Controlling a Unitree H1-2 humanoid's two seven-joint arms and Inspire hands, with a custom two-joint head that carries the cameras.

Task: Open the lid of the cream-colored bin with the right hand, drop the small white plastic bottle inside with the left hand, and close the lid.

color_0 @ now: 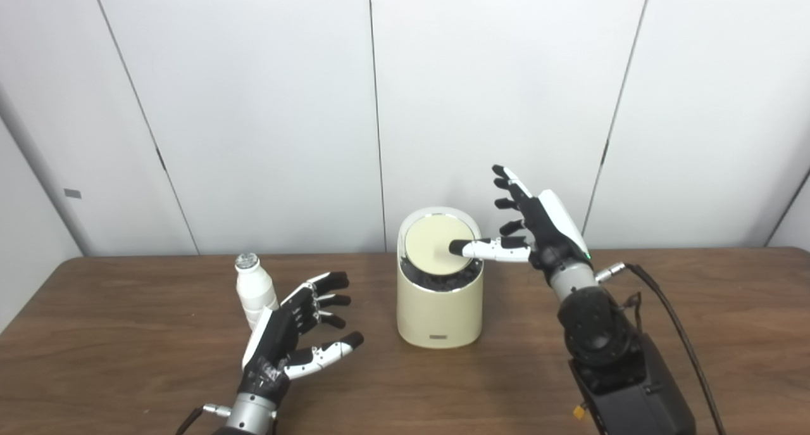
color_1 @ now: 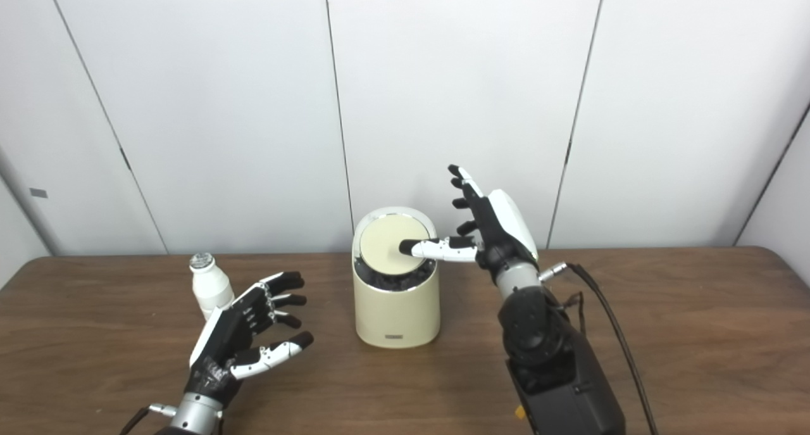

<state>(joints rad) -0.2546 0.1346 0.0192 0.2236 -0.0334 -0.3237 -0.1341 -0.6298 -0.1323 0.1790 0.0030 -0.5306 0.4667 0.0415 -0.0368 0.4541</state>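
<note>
My right robot hand point(color_0: 538, 229), fingers spread and holding nothing, holds its thumb above the bin's lid point(color_0: 436, 245). The upright bottle point(color_0: 254, 289) stands just behind my left robot hand point(color_0: 294, 337), which is open and nearer to it.

Both head cameras look forward and slightly down from close above the near edge of the brown worktop point(color_0: 126, 359), facing white wall panels point(color_0: 266, 106). Set side by side, they share nearly the whole scene; the right eye view sits slightly rightward.
</note>
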